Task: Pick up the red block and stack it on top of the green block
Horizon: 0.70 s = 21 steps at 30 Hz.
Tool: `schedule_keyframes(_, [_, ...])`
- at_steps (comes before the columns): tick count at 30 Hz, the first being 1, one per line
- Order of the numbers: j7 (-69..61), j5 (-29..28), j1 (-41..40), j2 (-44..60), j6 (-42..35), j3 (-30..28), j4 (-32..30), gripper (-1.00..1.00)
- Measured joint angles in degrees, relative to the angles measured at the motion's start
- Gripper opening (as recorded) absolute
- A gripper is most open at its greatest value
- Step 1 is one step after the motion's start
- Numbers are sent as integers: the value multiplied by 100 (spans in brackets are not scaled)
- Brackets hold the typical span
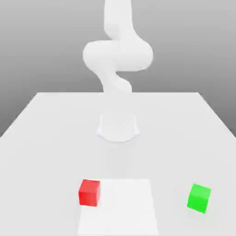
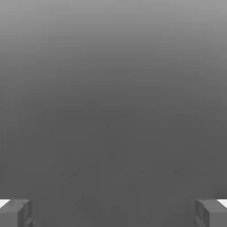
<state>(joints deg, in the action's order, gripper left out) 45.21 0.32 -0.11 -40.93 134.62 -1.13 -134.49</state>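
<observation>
Two unmarked cubes, red block, green block, well apart, tool wide

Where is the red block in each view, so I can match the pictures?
Exterior view: red block on the table, toward the exterior view's left, well apart from the green block.
Hand view: plain grey between the open end effector fingertips.
Shared landmark: none I can match with certainty.
</observation>
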Motion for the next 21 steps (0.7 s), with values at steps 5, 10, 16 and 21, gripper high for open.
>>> schedule_keyframes(5, [-137,69,-30,1108,634,-236,-592,0])
schedule_keyframes(10, [-261,128,-86,2152,1232,-420,-1154,0])
schedule_keyframes(16, [-366,138,-203,3398,1950,-592,-1828,0])
schedule_keyframes(21, [-423,125,-371,4427,2609,-637,-2231,0])
